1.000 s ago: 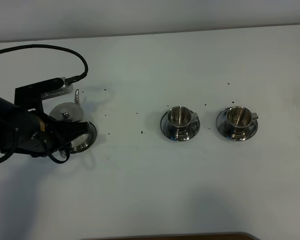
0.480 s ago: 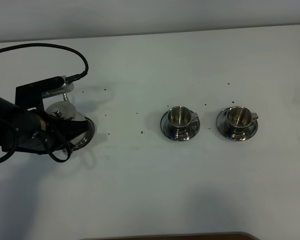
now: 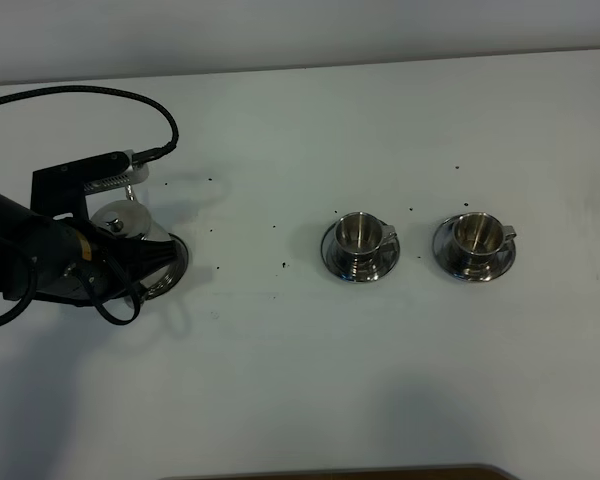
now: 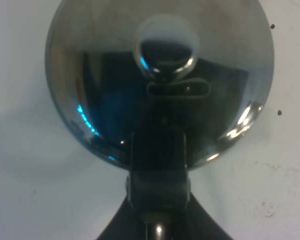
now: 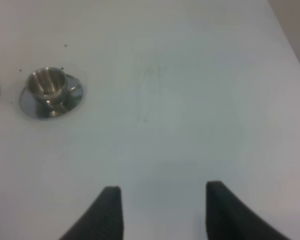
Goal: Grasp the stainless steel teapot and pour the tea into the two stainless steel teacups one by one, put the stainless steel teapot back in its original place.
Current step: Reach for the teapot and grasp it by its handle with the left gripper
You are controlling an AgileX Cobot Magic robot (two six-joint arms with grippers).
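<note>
The stainless steel teapot [image 3: 115,217] is at the far left, its round steel base partly in view; I cannot tell if it rests on the table. My left gripper [image 3: 135,258] is shut on its handle. In the left wrist view the domed lid [image 4: 115,90] and knob fill the frame, with the gripper [image 4: 157,155] on the handle. Two steel teacups on saucers stand mid-table: the near-centre one [image 3: 358,232] and the right one [image 3: 474,232]. My right gripper [image 5: 162,210] is open and empty, away from a cup [image 5: 46,83]; it is out of the high view.
A black cable [image 3: 100,97] loops over the table behind the left arm. Small dark specks [image 3: 283,265] dot the white table between teapot and cups. A brown edge [image 3: 330,472] runs along the table's front.
The left gripper has closed further, and the teapot has shifted slightly left. The cups have not moved.
</note>
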